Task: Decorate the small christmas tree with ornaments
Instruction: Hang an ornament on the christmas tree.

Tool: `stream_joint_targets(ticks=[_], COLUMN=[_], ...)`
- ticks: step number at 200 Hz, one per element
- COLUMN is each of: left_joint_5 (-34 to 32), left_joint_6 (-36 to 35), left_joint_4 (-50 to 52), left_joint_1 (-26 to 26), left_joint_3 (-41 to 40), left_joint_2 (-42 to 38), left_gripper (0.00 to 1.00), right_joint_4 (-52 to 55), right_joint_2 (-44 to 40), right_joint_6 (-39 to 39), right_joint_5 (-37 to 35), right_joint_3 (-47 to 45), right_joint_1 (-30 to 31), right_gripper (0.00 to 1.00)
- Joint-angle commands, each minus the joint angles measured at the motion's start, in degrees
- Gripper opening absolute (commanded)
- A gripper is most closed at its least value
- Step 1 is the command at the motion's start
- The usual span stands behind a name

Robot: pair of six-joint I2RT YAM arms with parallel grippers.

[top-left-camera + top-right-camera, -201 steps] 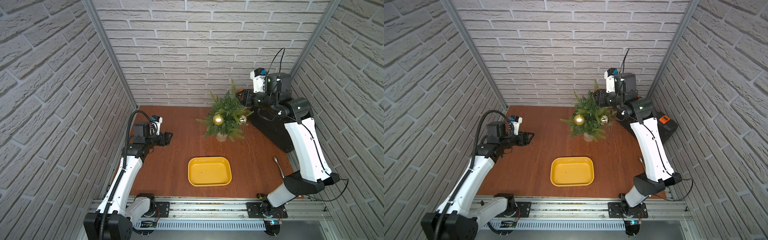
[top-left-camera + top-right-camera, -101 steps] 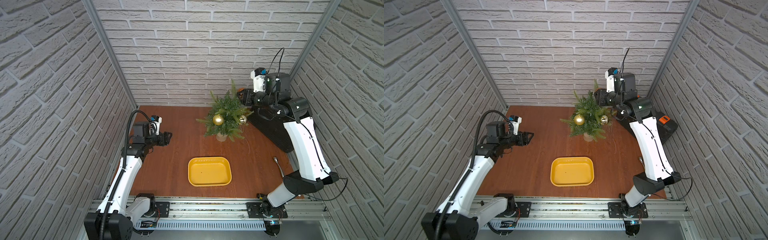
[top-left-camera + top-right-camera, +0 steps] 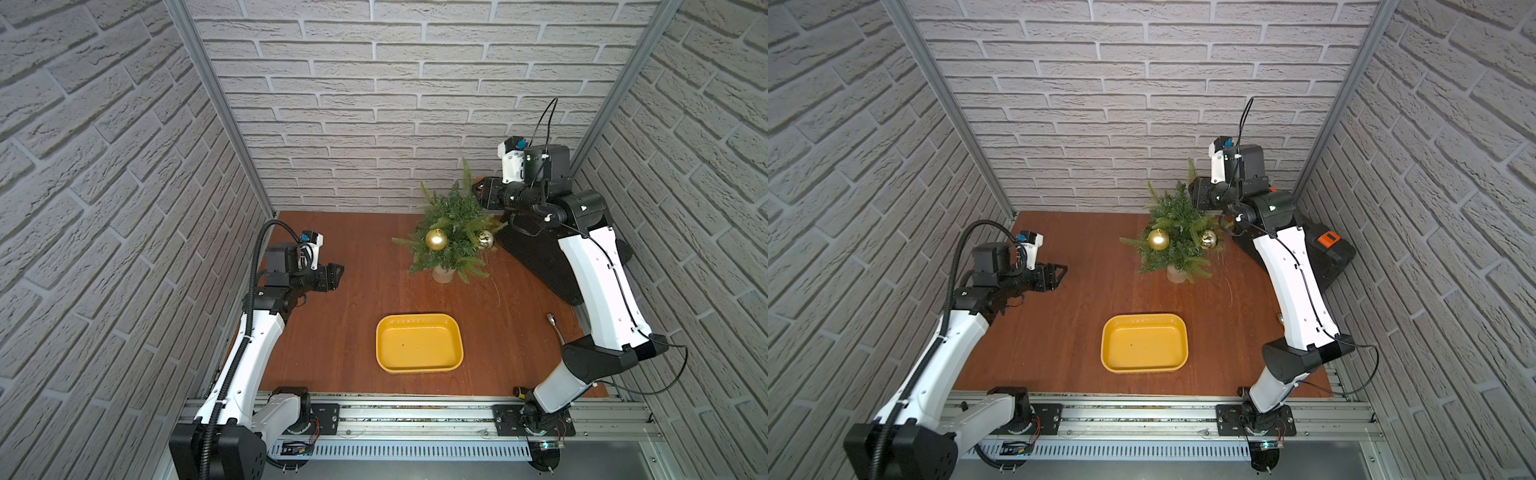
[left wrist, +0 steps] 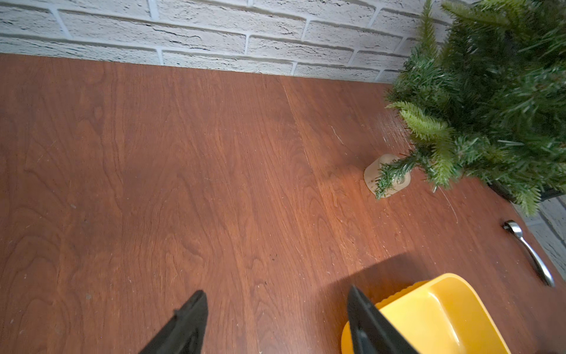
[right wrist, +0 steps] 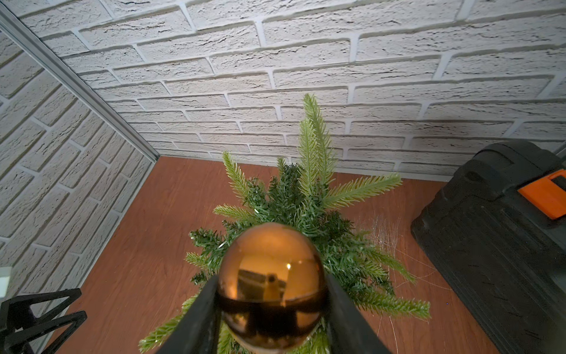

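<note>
Counting outward from the tree: one small christmas tree (image 3: 451, 232), upright in its cream pot (image 3: 443, 274). It stands at the back of the surface (image 3: 353, 257), right of centre, near the rear wall.

Three balls in all:
- Matte gold ball (image 3: 436, 239) hangs on the tree's front-left fronds.
- Shiny pale-gold ball (image 3: 485, 240) hangs on the front-right fronds.
- Amber-brown ball (image 5: 271, 285) is clamped between the fingers of the right end effector (image 5: 271, 294), up by the top sprig and over the upper fronds.

Two end effectors. The left end effector (image 3: 332, 276) has its fingers apart and holds nothing. It sits over the left side of the surface, well apart from the tree.

Also on the surface:
- One yellow tray (image 3: 419, 322), front centre.
- One metal spoon (image 3: 555, 328), to the right of the tray.
- One black case (image 5: 496, 239), just beside the tree on the right.

View differences:
- Only the right wrist view shows the grip on the amber-brown ball. In both top views the end effector and sprig mostly hide that ball.
- Both hung balls show in both top views; the left wrist view catches neither. It shows fronds, pot, spoon and a tray corner.
- The case's orange latch (image 3: 1329, 239) shows in a top view and in the right wrist view.
- The right wrist view shows neither tray nor spoon.
</note>
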State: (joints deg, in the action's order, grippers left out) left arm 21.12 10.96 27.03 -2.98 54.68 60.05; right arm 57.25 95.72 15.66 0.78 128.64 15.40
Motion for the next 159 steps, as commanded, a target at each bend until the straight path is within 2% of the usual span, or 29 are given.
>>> stream_joint_targets(ticks=[1, 102, 159], left_joint_5=[1.02, 1.29, 1.47], left_joint_6=[-0.15, 0.14, 0.44], left_joint_4=[-1.71, -1.97, -2.07], left_joint_1=[0.54, 0.96, 1.01], left_joint_3=[0.45, 0.5, 0.39], left_joint_2=[0.07, 0.16, 0.24], left_gripper=[0.73, 0.73, 0.73], right_joint_4=[-3.28, -3.2, -7.33], right_joint_2=[0.02, 0.31, -3.13], right_joint_6=[0.03, 1.55, 5.61], right_joint_5=[0.87, 2.62, 6.92], right_joint_3=[1.6, 0.77, -6.81], right_joint_1=[-0.57, -2.9, -5.34], right_gripper=[0.34, 0.33, 0.33])
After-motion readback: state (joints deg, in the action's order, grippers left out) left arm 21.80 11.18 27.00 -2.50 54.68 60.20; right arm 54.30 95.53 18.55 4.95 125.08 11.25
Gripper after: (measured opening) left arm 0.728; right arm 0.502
